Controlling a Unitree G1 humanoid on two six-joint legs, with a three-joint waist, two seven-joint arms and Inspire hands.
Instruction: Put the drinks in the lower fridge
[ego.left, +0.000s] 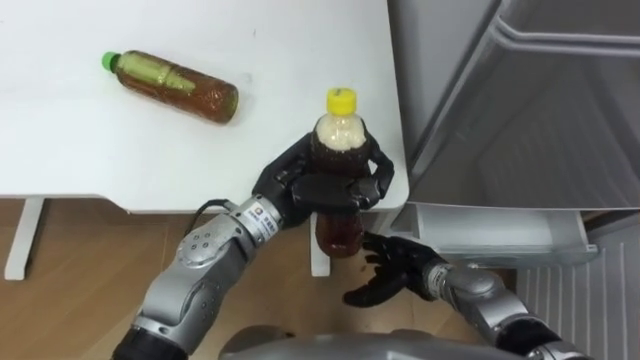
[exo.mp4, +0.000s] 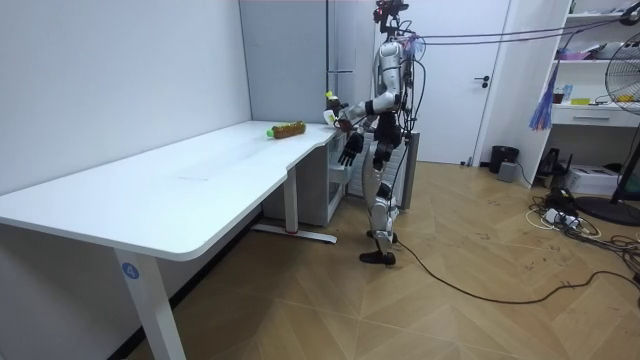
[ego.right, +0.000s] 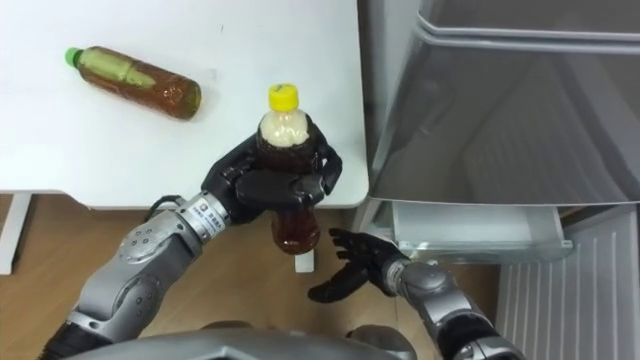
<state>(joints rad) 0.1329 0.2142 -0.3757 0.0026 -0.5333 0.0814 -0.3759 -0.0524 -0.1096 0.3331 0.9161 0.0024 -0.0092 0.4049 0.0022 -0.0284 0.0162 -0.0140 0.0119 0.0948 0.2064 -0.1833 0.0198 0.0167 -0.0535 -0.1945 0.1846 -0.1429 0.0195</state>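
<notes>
My left hand (ego.left: 322, 186) is shut on a yellow-capped bottle of brown drink (ego.left: 340, 133), held upright off the near right corner of the white table (ego.left: 120, 140). In the right eye view the same left hand (ego.right: 272, 183) wraps the yellow-capped bottle (ego.right: 283, 125). A green-capped bottle of brown drink (ego.left: 175, 86) lies on its side on the table, far left of the hand. My right hand (ego.left: 392, 270) hangs open below the held bottle, empty. To the right stands the open fridge (ego.left: 520, 110) with its lower drawer (ego.left: 490, 232) pulled out.
In the room view I stand at the far end of the long white table (exo.mp4: 150, 190), beside the grey fridge (exo.mp4: 345, 60). Wooden floor lies below the table edge. A fan and shelves stand at the room view's right.
</notes>
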